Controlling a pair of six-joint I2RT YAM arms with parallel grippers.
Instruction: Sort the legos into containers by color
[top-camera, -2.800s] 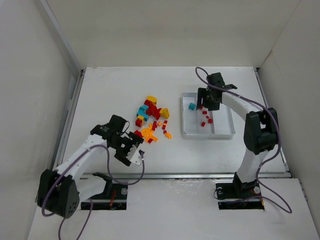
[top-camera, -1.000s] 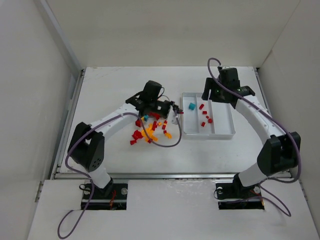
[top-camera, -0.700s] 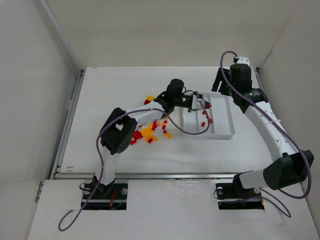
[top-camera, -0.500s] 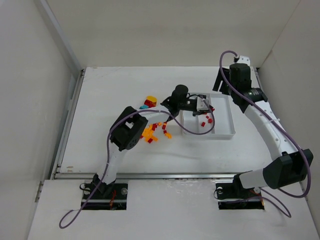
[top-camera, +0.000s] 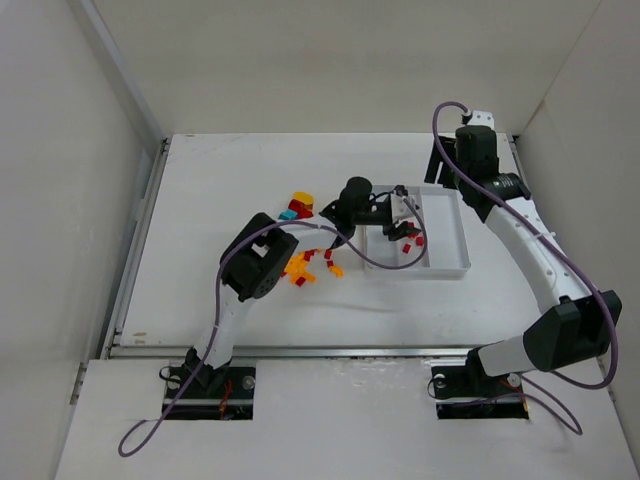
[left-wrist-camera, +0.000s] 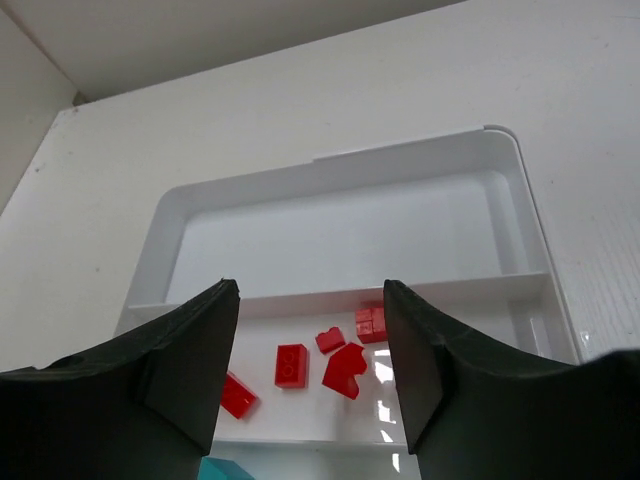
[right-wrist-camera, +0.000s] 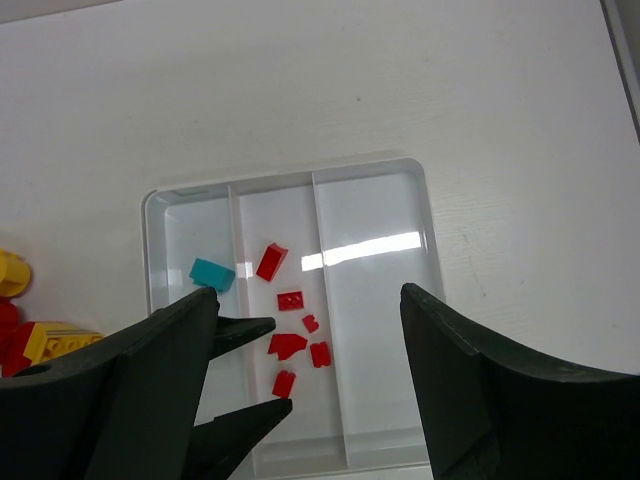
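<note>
The white tray (top-camera: 448, 235) lies at the right of the table, its three containers side by side. In the right wrist view the tray (right-wrist-camera: 375, 330) holds one teal lego (right-wrist-camera: 212, 273) in its left compartment and several red legos (right-wrist-camera: 291, 299) in the middle one. My left gripper (top-camera: 400, 222) hovers open over the middle compartment. In its own view the left gripper (left-wrist-camera: 310, 290) holds nothing, and red legos (left-wrist-camera: 345, 370) lie on the tray (left-wrist-camera: 330, 165) below. My right gripper (top-camera: 442, 180) hangs open high above the tray's far end, and in its own view the right gripper (right-wrist-camera: 305, 300) is empty.
Loose red and orange-yellow legos (top-camera: 300, 265) are scattered on the table left of the tray, under the left arm. A yellow-red cluster (top-camera: 300, 203) and a teal brick (top-camera: 288, 214) lie behind them. White walls enclose the table on three sides.
The left arm swung from the pile to the tray, and its shut jaws have parted over the middle compartment. The right arm lifted back from the tray and has since held almost still.
</note>
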